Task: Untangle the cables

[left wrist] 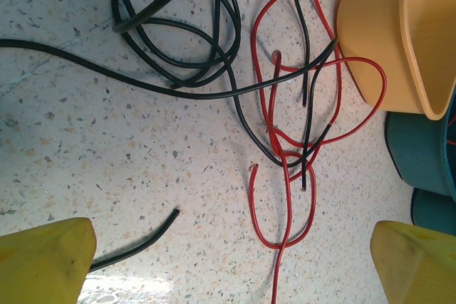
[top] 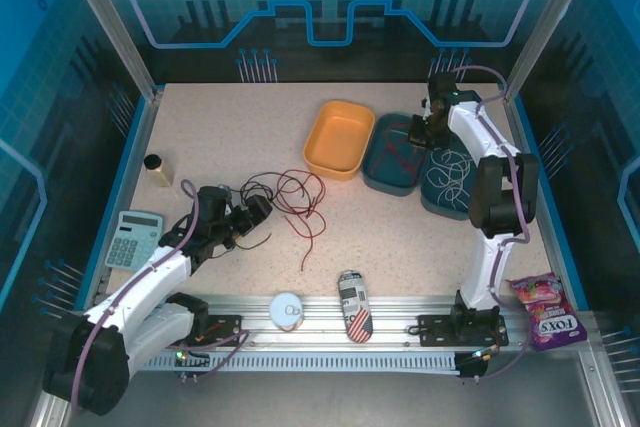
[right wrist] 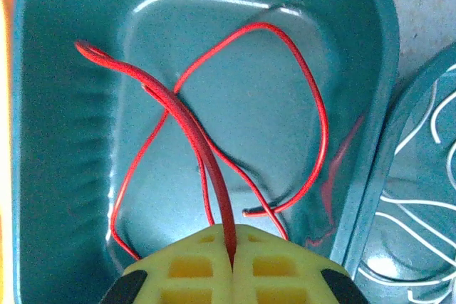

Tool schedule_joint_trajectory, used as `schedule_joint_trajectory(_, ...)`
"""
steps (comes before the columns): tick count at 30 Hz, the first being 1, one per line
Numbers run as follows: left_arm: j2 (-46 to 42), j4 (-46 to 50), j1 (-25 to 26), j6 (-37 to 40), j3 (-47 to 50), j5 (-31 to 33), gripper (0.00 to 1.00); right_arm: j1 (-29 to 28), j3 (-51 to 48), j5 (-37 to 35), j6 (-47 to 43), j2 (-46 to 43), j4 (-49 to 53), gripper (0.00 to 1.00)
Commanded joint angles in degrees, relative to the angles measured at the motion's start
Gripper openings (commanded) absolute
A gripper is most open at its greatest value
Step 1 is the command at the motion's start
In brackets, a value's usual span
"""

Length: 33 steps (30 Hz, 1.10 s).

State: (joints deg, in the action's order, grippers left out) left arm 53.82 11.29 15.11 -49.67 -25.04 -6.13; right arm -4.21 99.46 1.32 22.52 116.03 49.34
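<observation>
- The top view takes in the whole bench (top: 200,137). A loose tangle of cables (top: 285,197) lies left of centre, just ahead of the left jaws. An orange bin (top: 340,137), a first teal bin (top: 385,175) and a second teal bin (top: 440,209) stand side by side further right.
- The left wrist view gives the tangle's detail. A black cable (left wrist: 178,55) is coiled in loops at upper left, and a red cable (left wrist: 285,176) loops beside it. The two cross several times, close to the orange bin's wall.
- The left jaws stand wide open and hold nothing, their yellow pads (left wrist: 46,261) at the bottom corners of that view. The tangle lies on the bench ahead of them. One red strand runs down between the pads, apart from both, and a loose black end (left wrist: 142,236) lies near the left pad.
- The right wrist view looks down into the first teal bin. The right jaws are pressed fully together on a held red cable (right wrist: 192,129), which runs out from between the pads and loops round the bin floor.
- White cables (right wrist: 420,211) lie coiled in the second teal bin, at that view's right edge.
</observation>
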Motion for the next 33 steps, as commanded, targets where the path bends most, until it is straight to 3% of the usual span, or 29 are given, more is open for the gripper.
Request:
schedule_joint_trajectory(1,-0.9,0.3,-0.5,1.1,-0.8,-1.4,0.99,0.2,1.9,-1.1,0.5,2.0,4.1,0.02)
schedule_joint_trajectory(13,-0.5,0.4,-0.5,1.2,-1.0,-2.1,0.99,-3.0,3.5,-2.5,-1.4,6.0,7.6,0.05)
schedule_joint_trajectory(25,-0.2,0.7,-0.5,1.3,-1.2,-2.3,0.99,-4.8,-0.8,14.9,0.6,1.8,-0.3,0.03)
schedule_joint_trajectory(33,-0.2,0.5,-0.5,1.0,-1.1,-2.3,0.99,-3.5,-1.2,12.1,1.8,0.5,0.6,0.06)
